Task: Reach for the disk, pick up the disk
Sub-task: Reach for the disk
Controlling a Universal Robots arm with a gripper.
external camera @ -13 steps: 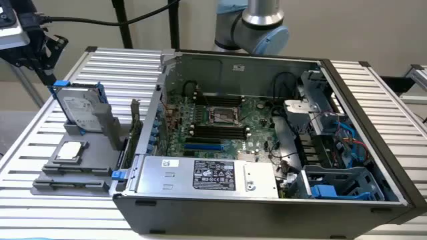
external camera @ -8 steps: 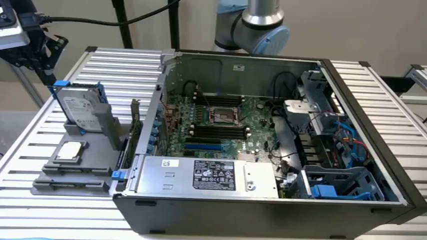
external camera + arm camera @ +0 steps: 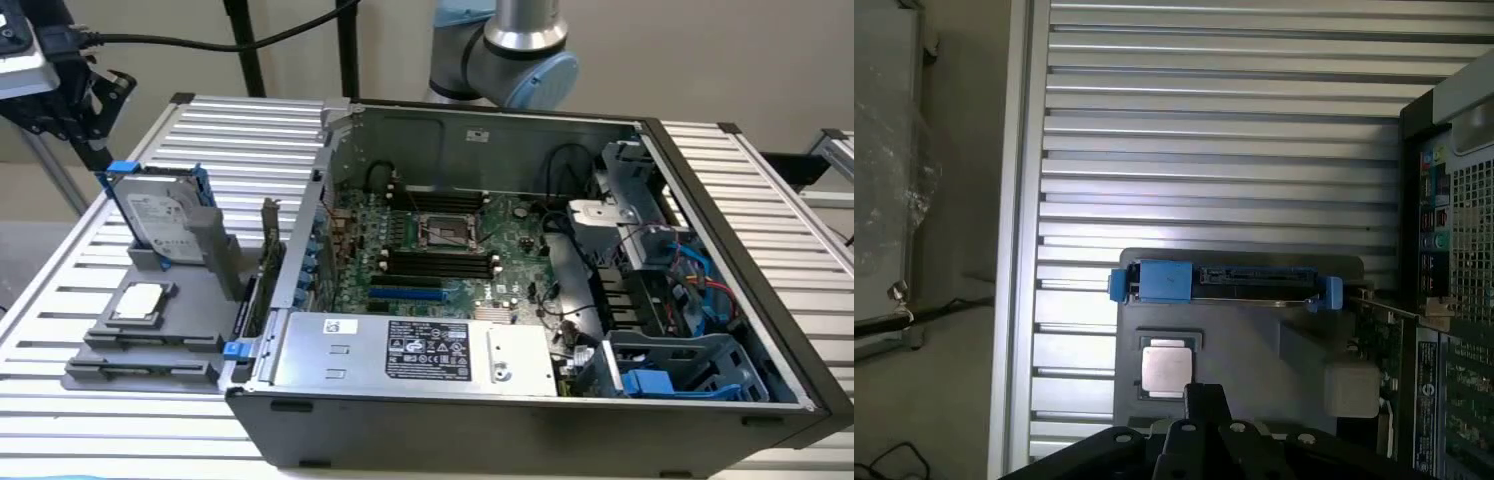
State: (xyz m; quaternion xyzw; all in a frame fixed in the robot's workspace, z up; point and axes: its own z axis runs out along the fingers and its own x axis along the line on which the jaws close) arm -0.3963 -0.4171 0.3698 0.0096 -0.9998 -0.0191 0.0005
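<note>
I am seeing the fingers (image 3: 91, 148) hovering just above the disk (image 3: 163, 222), gripping nothing; they are fully shut together. The disk is standing upright in a grey holder (image 3: 200, 310) on the bench (image 3: 54, 300), toward the exterior view's left of the computer case (image 3: 534, 425).

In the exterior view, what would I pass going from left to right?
The upright disk → the motherboard inside the open computer → the drive bay with blue clips.

Metal disk (image 3: 163, 220) in blue plastic
</note>
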